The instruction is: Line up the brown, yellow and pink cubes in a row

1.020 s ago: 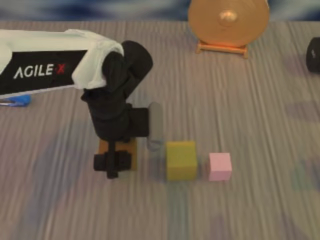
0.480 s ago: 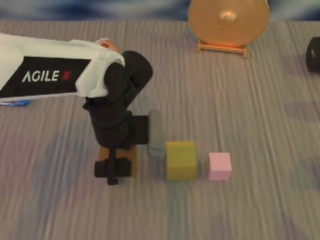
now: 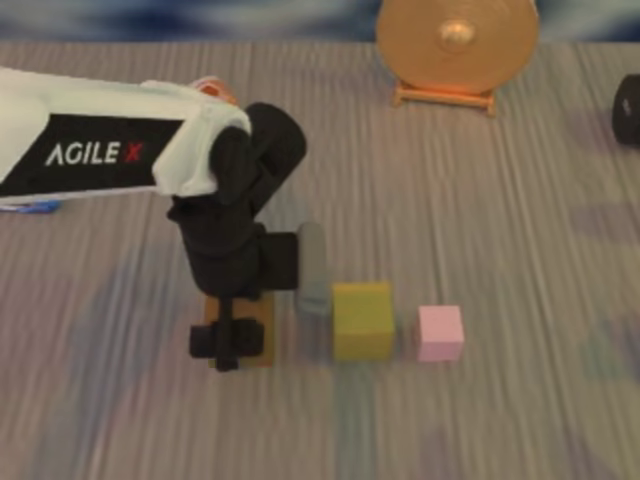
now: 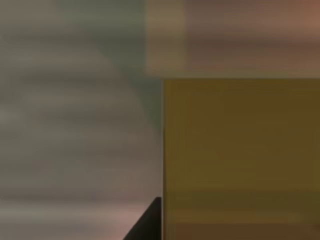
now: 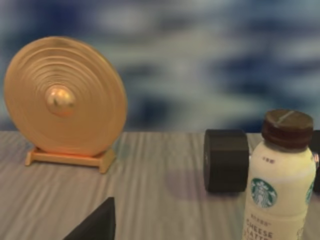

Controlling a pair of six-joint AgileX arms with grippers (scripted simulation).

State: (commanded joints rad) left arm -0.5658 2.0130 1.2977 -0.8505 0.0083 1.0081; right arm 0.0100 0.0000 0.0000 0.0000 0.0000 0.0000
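Your left gripper (image 3: 228, 340) sits directly over the brown cube (image 3: 258, 335), which lies on the table to the left of the yellow cube (image 3: 362, 320), with the pink cube (image 3: 440, 333) further right and all three roughly in one line; whether the fingers are pinching the brown cube or have let go, you cannot tell, as the wrist hides them. The gap between brown and yellow is what matters; your right gripper is out of sight.

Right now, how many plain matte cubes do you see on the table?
3, in one row: tan-brown cube on the left beneath the left gripper, mustard-yellow cube in the middle, pale pink cube on the right.
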